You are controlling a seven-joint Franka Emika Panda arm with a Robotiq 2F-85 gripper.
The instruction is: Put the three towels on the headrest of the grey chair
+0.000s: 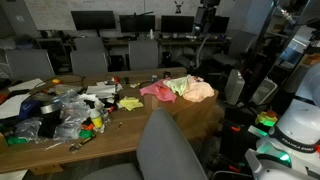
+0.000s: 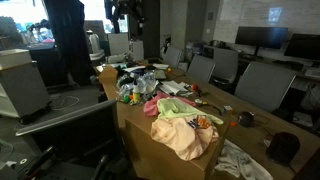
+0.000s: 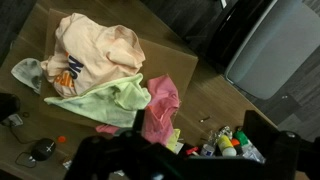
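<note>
The three towels lie bunched together on brown cardboard on the table: the peach-orange one (image 3: 95,50), the pale yellow one (image 3: 105,100) and the pink one (image 3: 160,108). The same heap shows in both exterior views, near the table's end (image 1: 182,90) (image 2: 185,125). The grey chair stands beside the table with its rounded headrest (image 1: 168,122) bare. My gripper (image 3: 190,162) hangs high above the towels, open, with nothing between its dark fingers. In the exterior views it is a dark shape near the top edge (image 1: 205,22) (image 2: 130,15).
Bottles, bags and small clutter (image 1: 65,108) cover the rest of the table (image 1: 150,130). Small bottles (image 3: 225,140) lie close to the pink towel. A row of grey chairs (image 1: 90,55) stands behind the table. A pale grey curved surface (image 3: 275,45) lies beyond the table edge.
</note>
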